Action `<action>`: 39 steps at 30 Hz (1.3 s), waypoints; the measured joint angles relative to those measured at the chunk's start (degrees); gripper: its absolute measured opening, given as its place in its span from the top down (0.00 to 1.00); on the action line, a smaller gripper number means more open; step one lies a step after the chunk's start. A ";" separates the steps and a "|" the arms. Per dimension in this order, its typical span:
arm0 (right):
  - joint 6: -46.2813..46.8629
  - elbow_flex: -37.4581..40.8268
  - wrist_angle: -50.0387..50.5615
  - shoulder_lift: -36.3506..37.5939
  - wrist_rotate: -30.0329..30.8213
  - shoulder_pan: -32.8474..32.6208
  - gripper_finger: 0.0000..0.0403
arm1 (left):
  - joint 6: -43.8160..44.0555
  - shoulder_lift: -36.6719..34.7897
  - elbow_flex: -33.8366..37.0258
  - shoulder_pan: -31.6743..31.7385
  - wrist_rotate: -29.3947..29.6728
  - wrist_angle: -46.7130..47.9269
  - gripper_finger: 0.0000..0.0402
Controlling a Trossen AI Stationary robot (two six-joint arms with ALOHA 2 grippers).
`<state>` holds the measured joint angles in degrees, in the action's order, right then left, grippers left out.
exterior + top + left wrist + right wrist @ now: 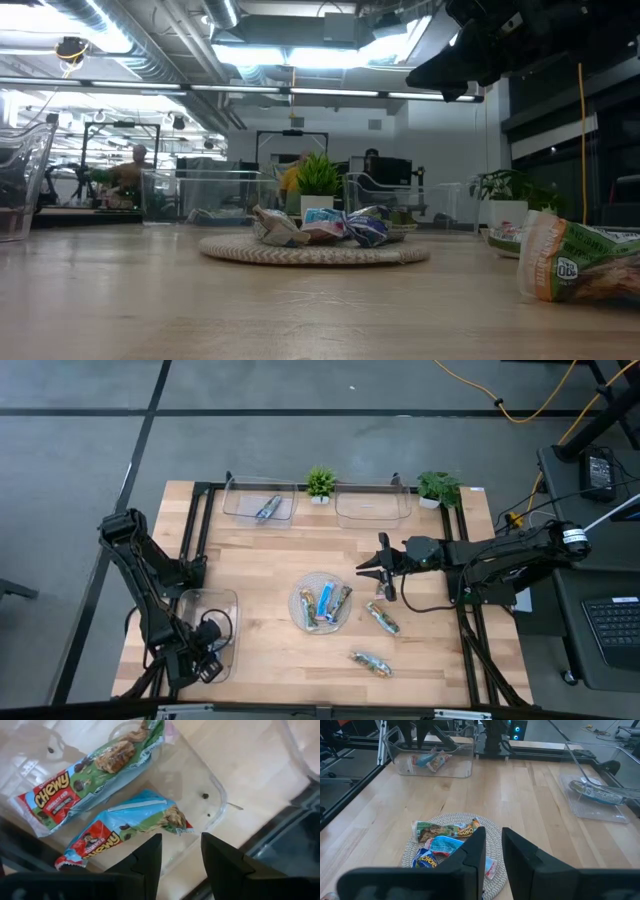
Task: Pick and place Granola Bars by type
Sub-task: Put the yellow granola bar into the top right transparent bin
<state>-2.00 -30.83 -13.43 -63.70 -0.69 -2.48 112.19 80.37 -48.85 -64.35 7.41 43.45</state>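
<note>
Several granola bars (322, 603) lie heaped on a round woven plate (297, 596) at the table's middle. Three more lie on the bare wood, two (382, 618) right of the plate and one (370, 662) nearer the front edge. A green bar (90, 775) and a blue bar (125, 825) lie flat in the near-left clear tray (228, 605). A silvery bar (267, 509) lies in the far-left tray. My left gripper (180, 857) hovers open over the near-left tray. My right gripper (493, 851) hangs above the table just right of the plate, narrowly open and holding nothing.
A second clear tray (372, 505) stands at the far edge, flanked by two small potted plants (320, 482) (438, 487). A black frame (196, 520) runs along the table's sides. Bare wood lies between the plate and the far trays.
</note>
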 joint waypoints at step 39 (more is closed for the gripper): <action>-1.34 -0.01 -0.02 0.00 0.03 0.00 0.83 | -94.89 -3.68 -16.10 33.34 24.03 -8.18 0.68</action>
<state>-3.33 -30.84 -13.45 -63.70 -0.67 -2.49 17.30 76.69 -64.95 -31.01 31.44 35.27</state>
